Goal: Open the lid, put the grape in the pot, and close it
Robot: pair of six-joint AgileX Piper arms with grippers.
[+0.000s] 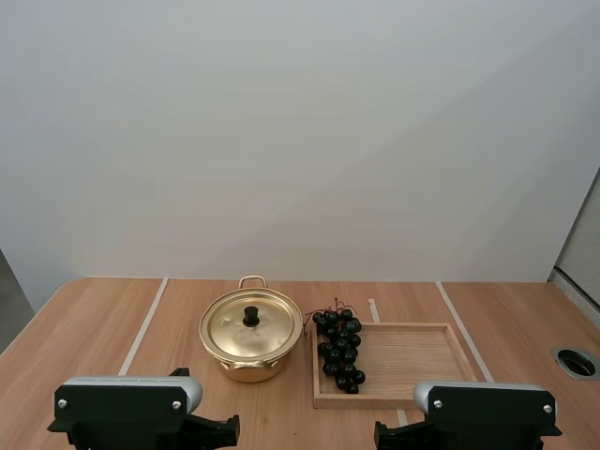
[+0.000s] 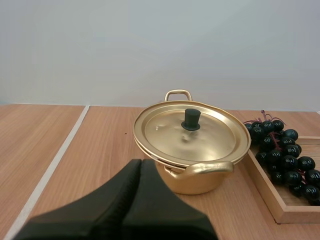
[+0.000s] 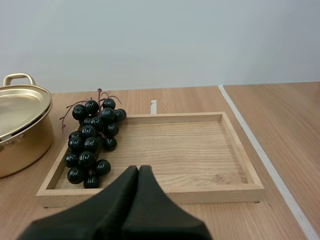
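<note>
1. Left gripper (image 2: 141, 164) is clenched on nothing. Its two fingers are pressed into one dark wedge that hides a strip of the table (image 2: 60, 150) and part of the near wall of the pot (image 2: 200, 184).
2. Right gripper (image 3: 138, 170) is likewise closed and empty, and its wedge covers a stretch of the near rim of the wooden tray (image 3: 225, 192).
3. With the lid (image 2: 215, 140) seated flat on the pot and its black knob (image 2: 190, 120) upright at the centre, the pot's inside cannot be seen.
4. The grapes (image 3: 92, 142) lie in the tray at the end nearest the pot, apart from the pot's wall, with their reddish stems reaching over the far rim.
5. From the left wrist the bunch and tray are cut off by the frame edge; from the right wrist only part of the pot shows.
6. White tape lines (image 1: 143, 323) cross the table, and a round hole (image 1: 575, 361) sits well apart from the tray.
</note>
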